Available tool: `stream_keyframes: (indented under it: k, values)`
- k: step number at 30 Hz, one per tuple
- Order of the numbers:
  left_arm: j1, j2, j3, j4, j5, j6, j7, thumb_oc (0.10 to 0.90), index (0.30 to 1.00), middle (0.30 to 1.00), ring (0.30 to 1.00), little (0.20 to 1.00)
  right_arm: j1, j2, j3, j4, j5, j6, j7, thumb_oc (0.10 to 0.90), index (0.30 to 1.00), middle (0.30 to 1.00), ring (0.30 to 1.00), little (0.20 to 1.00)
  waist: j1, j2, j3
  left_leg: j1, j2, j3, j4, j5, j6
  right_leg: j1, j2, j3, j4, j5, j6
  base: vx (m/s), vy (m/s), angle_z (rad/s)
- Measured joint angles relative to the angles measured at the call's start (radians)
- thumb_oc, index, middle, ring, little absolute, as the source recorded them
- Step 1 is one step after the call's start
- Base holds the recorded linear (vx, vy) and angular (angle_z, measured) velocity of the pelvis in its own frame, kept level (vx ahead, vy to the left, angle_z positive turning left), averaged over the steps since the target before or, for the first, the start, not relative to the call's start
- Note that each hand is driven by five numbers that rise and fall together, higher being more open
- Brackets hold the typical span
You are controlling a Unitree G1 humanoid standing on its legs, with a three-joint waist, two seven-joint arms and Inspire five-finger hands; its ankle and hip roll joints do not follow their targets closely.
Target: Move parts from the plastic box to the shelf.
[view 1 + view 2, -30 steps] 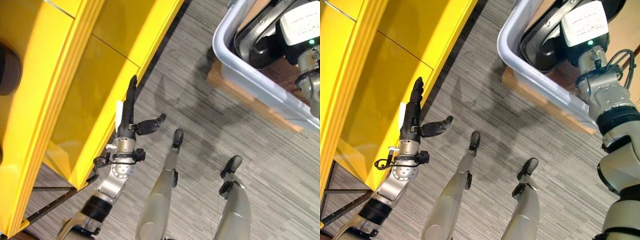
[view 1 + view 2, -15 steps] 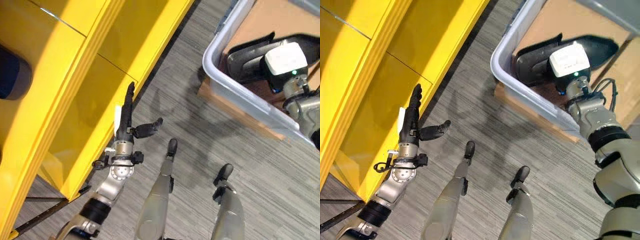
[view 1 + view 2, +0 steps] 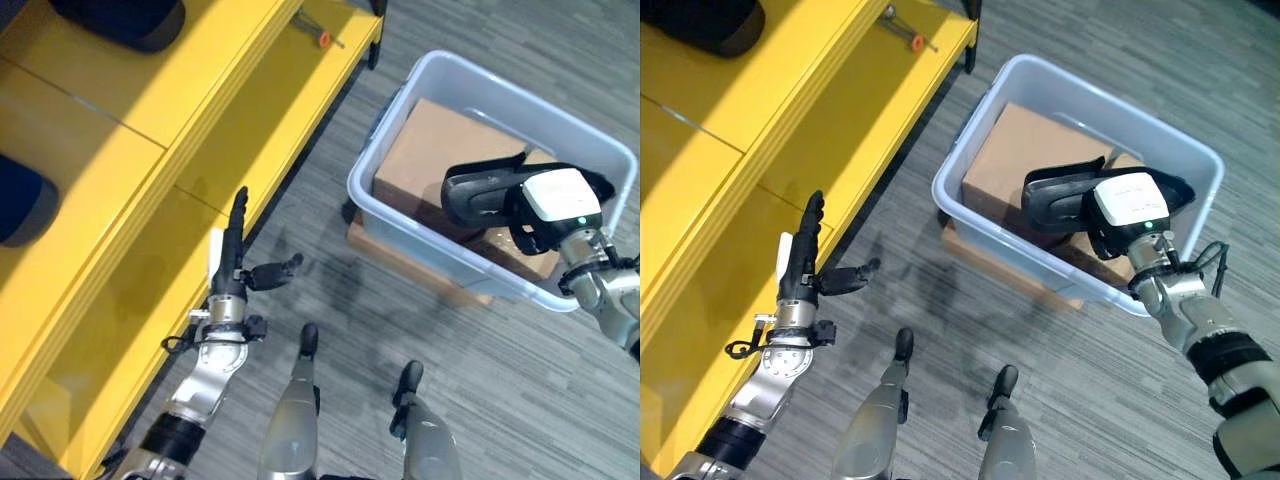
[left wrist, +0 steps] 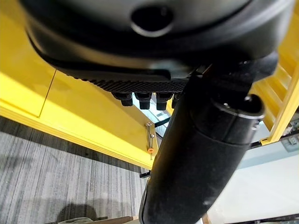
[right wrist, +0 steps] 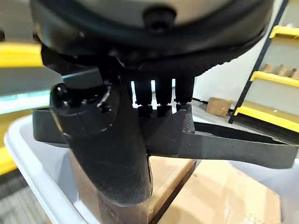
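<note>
Black part (image 3: 1065, 200) pinched in right hand (image 5: 140, 116) over cardboard boxes (image 3: 440, 150) inside grey plastic box (image 3: 400, 215) at 2 o'clock, left hand (image 3: 238, 255) spread beside yellow shelf (image 3: 240, 110) at 9 o'clock.

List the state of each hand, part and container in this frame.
Left hand: open, fingers straight, empty, beside the yellow shelf.
Right hand: shut on the black part, above the box.
Plastic box: lidless, holding cardboard boxes.

One plastic box (image 3: 1012, 238), two cardboard boxes (image 3: 1024, 158), three black parts (image 3: 1065, 198), one yellow shelf (image 3: 760, 150), one screwdriver (image 3: 902, 27).
</note>
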Motion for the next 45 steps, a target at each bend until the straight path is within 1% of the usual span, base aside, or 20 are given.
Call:
stream_keyframes:
  k: [1,3,6,8,10,12,14,15,18,19,20,22,24,27,29,30,32,35,38,45]
  values:
    - [0.011,0.000,0.007,0.000,0.015,0.004,0.000,0.900,1.000,1.000,1.000,1.000,0.041,0.000,-0.040,-0.028,0.000,-0.001,0.000,0.400,0.300,0.300,0.300,0.300,0.001,-0.001,0.000,0.018,0.002,0.000,-0.005,-0.005,0.000,0.022,0.005,0.001,-0.015,0.002,0.000,0.04,-0.005,-0.10]
    - [0.020,0.002,0.019,-0.005,0.021,0.007,-0.001,0.900,1.000,1.000,1.000,1.000,0.069,-0.004,-0.076,-0.049,0.000,-0.003,-0.001,0.400,0.300,0.300,0.300,0.300,-0.009,-0.005,0.000,0.035,0.010,0.007,-0.007,-0.016,-0.006,0.043,0.013,0.012,-0.037,0.007,-0.005,0.01,-0.009,-0.12]
    - [0.049,0.004,0.055,-0.040,0.025,0.019,-0.028,0.900,1.000,1.000,1.000,1.000,0.140,-0.007,-0.170,-0.124,-0.004,-0.005,0.001,0.400,0.300,0.300,0.300,0.300,-0.014,-0.010,-0.002,0.064,0.022,0.025,-0.023,-0.013,-0.008,0.064,0.027,0.022,-0.063,0.022,-0.008,0.02,-0.009,-0.18]
    - [0.067,0.003,0.072,-0.064,0.027,0.031,-0.049,0.900,1.000,1.000,1.000,1.000,0.216,-0.003,-0.244,-0.203,-0.004,-0.007,0.009,0.400,0.300,0.300,0.300,0.300,-0.026,-0.017,-0.003,0.113,0.030,0.046,-0.038,-0.012,-0.018,0.107,0.035,0.026,-0.087,0.027,-0.008,0.04,-0.017,-0.19]
    - [0.076,0.003,0.096,-0.079,0.046,0.035,-0.062,0.900,1.000,1.000,1.000,1.000,0.244,0.005,-0.274,-0.268,-0.002,-0.015,0.023,0.400,0.300,0.300,0.300,0.300,-0.044,-0.026,-0.004,0.144,0.037,0.054,-0.039,-0.027,-0.026,0.140,0.045,0.036,-0.104,0.028,-0.009,0.04,-0.013,-0.23]
    - [0.082,0.005,0.123,-0.090,0.064,0.036,-0.072,0.900,1.000,1.000,1.000,1.000,0.245,0.021,-0.287,-0.307,0.002,-0.032,0.029,0.400,0.300,0.300,0.300,0.300,-0.057,-0.042,-0.025,0.157,0.049,0.076,-0.039,-0.040,-0.028,0.141,0.051,0.056,-0.116,0.032,-0.013,0.05,-0.005,-0.31]
    - [0.072,0.007,0.135,-0.093,0.066,0.036,-0.080,0.900,1.000,1.000,1.000,1.000,0.245,0.035,-0.298,-0.352,0.002,-0.042,0.044,0.400,0.300,0.300,0.300,0.300,-0.069,-0.052,-0.031,0.179,0.058,0.083,-0.039,-0.038,-0.038,0.158,0.063,0.072,-0.120,0.032,-0.015,0.06,-0.014,-0.28]
    - [0.064,0.008,0.139,-0.103,0.100,0.040,-0.080,0.900,1.000,1.000,1.000,1.000,0.238,0.036,-0.298,-0.382,0.015,-0.055,0.060,0.400,0.300,0.300,0.300,0.300,-0.072,-0.058,-0.036,0.206,0.066,0.105,-0.039,-0.046,-0.043,0.171,0.068,0.083,-0.124,0.033,-0.015,0.07,-0.016,-0.29]
    - [0.054,0.011,0.138,-0.121,0.151,0.038,-0.080,0.900,1.000,1.000,1.000,1.000,0.236,0.044,-0.297,-0.397,0.032,-0.082,0.082,0.400,0.300,0.300,0.300,0.300,-0.094,-0.071,-0.071,0.215,0.074,0.113,-0.039,-0.055,-0.047,0.181,0.075,0.094,-0.134,0.032,-0.016,0.04,-0.015,-0.15]
    - [0.049,0.012,0.138,-0.122,0.169,0.038,-0.080,0.900,1.000,1.000,1.000,1.000,0.236,0.045,-0.297,-0.400,0.040,-0.088,0.089,0.400,0.300,0.300,0.300,0.300,-0.091,-0.074,-0.081,0.218,0.076,0.120,-0.039,-0.055,-0.048,0.181,0.081,0.103,-0.134,0.032,-0.016,0.04,-0.012,-0.21]
    - [0.042,0.014,0.138,-0.123,0.201,0.041,-0.078,0.900,1.000,1.000,1.000,1.000,0.231,0.049,-0.294,-0.401,0.046,-0.094,0.095,0.400,0.300,0.300,0.300,0.300,-0.100,-0.077,-0.089,0.232,0.082,0.131,-0.039,-0.060,-0.051,0.184,0.081,0.113,-0.135,0.033,-0.018,0.05,-0.015,-0.30]
    - [0.033,0.041,0.133,-0.121,0.265,0.040,-0.077,0.900,1.000,1.000,1.000,1.000,0.223,0.079,-0.291,-0.405,0.077,-0.093,0.108,0.400,0.300,0.300,0.300,0.300,-0.100,-0.083,-0.101,0.250,0.086,0.151,-0.040,-0.070,-0.051,0.192,0.088,0.133,-0.136,0.034,-0.019,0.02,-0.005,-0.28]
    - [0.027,0.081,0.118,-0.120,0.313,0.036,-0.073,0.900,1.000,1.000,1.000,1.000,0.224,0.084,-0.276,-0.425,0.091,-0.097,0.119,0.400,0.300,0.300,0.300,0.300,-0.110,-0.083,-0.121,0.251,0.089,0.155,-0.040,-0.070,-0.051,0.191,0.091,0.137,-0.138,0.035,-0.020,0.02,-0.002,-0.09]
    - [0.006,0.100,0.096,-0.116,0.387,0.036,-0.055,0.900,1.000,1.000,1.000,1.000,0.222,0.089,-0.240,-0.451,0.121,-0.109,0.131,0.400,0.300,0.300,0.300,0.300,-0.126,-0.082,-0.143,0.257,0.091,0.159,-0.040,-0.071,-0.051,0.193,0.090,0.144,-0.138,0.036,-0.022,0.01,-0.005,-0.05]
    - [-0.039,0.131,0.053,-0.110,0.439,0.032,-0.034,0.900,1.000,1.000,1.000,1.000,0.213,0.089,-0.206,-0.473,0.146,-0.122,0.147,0.400,0.300,0.300,0.300,0.300,-0.128,-0.082,-0.148,0.262,0.091,0.164,-0.040,-0.070,-0.052,0.195,0.092,0.150,-0.138,0.038,-0.025,-0.02,0.001,-0.08]
    - [-0.095,0.167,0.005,-0.100,0.487,0.026,-0.019,0.900,1.000,1.000,1.000,1.000,0.184,0.091,-0.160,-0.479,0.170,-0.144,0.162,0.400,0.300,0.300,0.300,0.300,-0.137,-0.081,-0.151,0.263,0.092,0.165,-0.040,-0.072,-0.050,0.194,0.090,0.155,-0.138,0.041,-0.028,0.01,0.008,-0.05]
    - [-0.151,0.206,-0.024,-0.084,0.535,0.013,-0.001,0.900,1.000,1.000,1.000,1.000,0.150,0.095,-0.115,-0.504,0.198,-0.154,0.175,0.400,0.300,0.300,0.300,0.300,-0.147,-0.080,-0.152,0.264,0.092,0.168,-0.040,-0.071,-0.050,0.193,0.091,0.160,-0.138,0.043,-0.029,0.04,0.009,-0.06]
    - [-0.186,0.222,-0.038,-0.076,0.587,-0.003,0.023,0.900,1.000,1.000,1.000,1.000,0.143,0.108,-0.096,-0.545,0.232,-0.176,0.189,0.400,0.300,0.300,0.300,0.300,-0.159,-0.072,-0.170,0.267,0.092,0.178,-0.040,-0.073,-0.050,0.188,0.089,0.170,-0.138,0.043,-0.030,0.03,0.010,-0.09]
    - [-0.215,0.242,-0.083,-0.070,0.652,-0.016,0.048,0.900,1.000,1.000,1.000,1.000,0.110,0.114,-0.059,-0.552,0.278,-0.197,0.196,0.400,0.300,0.300,0.300,0.300,-0.167,-0.061,-0.202,0.274,0.092,0.193,-0.040,-0.074,-0.056,0.185,0.092,0.185,-0.138,0.044,-0.030,-0.02,0.007,-0.14]
    - [-0.222,0.237,-0.131,-0.066,0.705,-0.027,0.051,0.900,1.000,1.000,1.000,1.000,0.099,0.138,-0.059,-0.547,0.339,-0.182,0.203,0.400,0.300,0.300,0.300,0.300,-0.177,-0.062,-0.210,0.282,0.093,0.200,-0.041,-0.075,-0.055,0.189,0.093,0.189,-0.138,0.045,-0.031,0.01,0.008,-0.03]
